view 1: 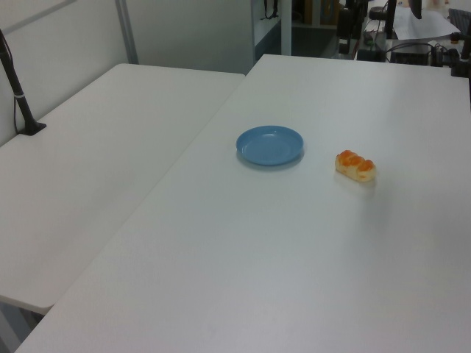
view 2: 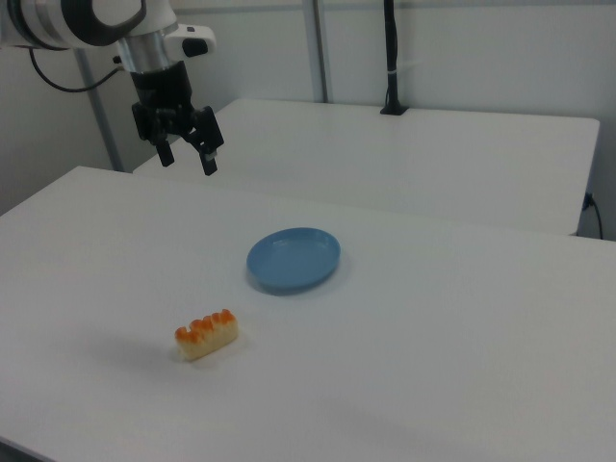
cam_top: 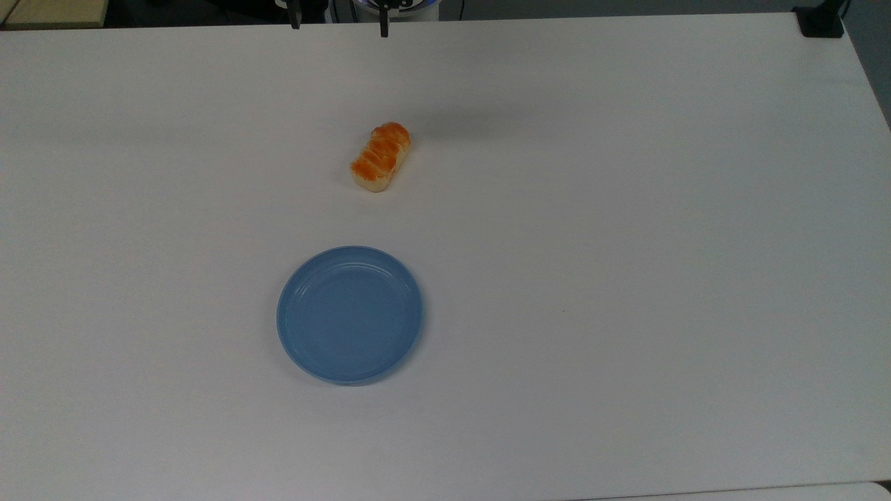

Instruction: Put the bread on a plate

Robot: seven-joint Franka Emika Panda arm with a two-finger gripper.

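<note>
1. 1 bread (cam_top: 380, 157) lies on the white table (cam_top: 626, 209), above centre in the top view, resting flat with its glazed side up.
2. Its long axis runs diagonally in the top view, from lower left to upper right; in the right view (view 2: 206, 334) it also rises slightly toward the right.
3. 1 blue plate (cam_top: 350, 314) sits below the bread in the top view, well apart from it and holding nothing.
4. In the left view the plate (view 1: 270, 145) is left of the bread (view 1: 355, 165).
5. 1 gripper (view 2: 187, 159) hangs in the upper left of the right view, above the table, well apart from the bread; its 2 fingers (view 2: 207, 161) are spread and grasp nothing.
</note>
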